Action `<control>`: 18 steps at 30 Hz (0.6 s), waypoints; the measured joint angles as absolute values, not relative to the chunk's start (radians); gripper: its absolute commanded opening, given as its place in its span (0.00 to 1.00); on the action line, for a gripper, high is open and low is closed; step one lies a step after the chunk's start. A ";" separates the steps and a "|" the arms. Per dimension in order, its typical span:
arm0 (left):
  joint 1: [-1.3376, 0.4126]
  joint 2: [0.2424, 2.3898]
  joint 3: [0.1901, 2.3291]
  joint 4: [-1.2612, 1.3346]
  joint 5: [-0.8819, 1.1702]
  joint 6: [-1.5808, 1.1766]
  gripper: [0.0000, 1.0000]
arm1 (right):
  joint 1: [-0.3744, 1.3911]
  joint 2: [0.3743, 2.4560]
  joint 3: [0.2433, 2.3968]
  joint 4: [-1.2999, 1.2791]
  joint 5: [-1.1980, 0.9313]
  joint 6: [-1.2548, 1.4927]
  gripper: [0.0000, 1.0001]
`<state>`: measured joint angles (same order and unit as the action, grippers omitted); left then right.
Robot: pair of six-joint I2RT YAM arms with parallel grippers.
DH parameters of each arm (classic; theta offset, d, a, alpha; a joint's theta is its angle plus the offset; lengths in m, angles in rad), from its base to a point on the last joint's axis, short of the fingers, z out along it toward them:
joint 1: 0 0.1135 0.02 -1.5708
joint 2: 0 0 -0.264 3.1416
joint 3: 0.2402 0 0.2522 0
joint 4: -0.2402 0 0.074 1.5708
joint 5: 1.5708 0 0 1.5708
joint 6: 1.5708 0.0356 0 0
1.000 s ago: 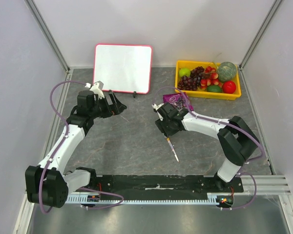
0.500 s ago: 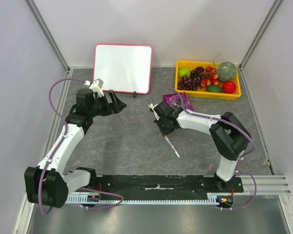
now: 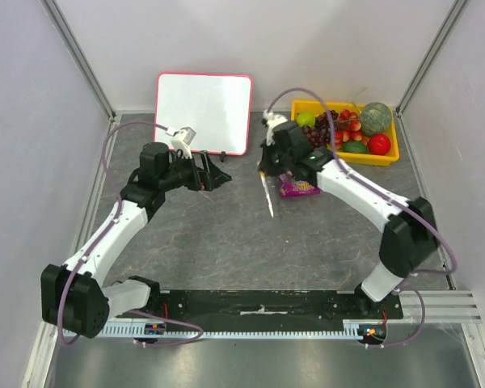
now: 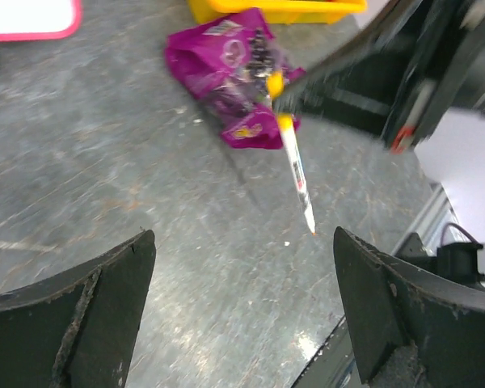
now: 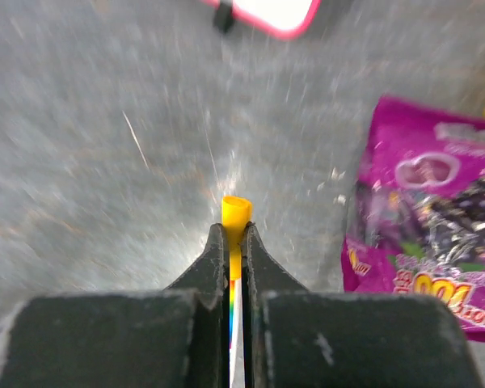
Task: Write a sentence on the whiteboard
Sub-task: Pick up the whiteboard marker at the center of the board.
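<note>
Shut on the pen by its tail alone, the right pincer may let it swivel against the blank whiteboard (left of the fruit tray), unsteadied by the wide-open, empty left pincer.

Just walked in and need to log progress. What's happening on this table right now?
The right end effector is shut on a marker, gripping its yellow end, above the table beside the purple snack bag. The left end effector is open and empty, in front of the whiteboard. The whiteboard stands blank at the back; nothing is written yet.
</note>
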<state>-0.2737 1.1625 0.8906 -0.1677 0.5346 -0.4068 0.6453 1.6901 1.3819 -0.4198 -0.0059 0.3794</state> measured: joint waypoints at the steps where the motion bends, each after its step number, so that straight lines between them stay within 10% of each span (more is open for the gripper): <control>1: -0.297 1.176 0.896 -0.146 0.543 -0.407 0.94 | 0.625 1.658 1.380 -0.399 -0.013 0.401 0.00; 18: -0.562 1.563 1.059 0.233 0.726 -0.527 0.71 | 0.476 1.369 1.214 -0.127 -0.076 0.667 0.00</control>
<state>-0.5617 1.5631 1.0592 0.2333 0.7258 -0.5274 0.4763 1.3685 1.2140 -0.1268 -0.0757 0.6666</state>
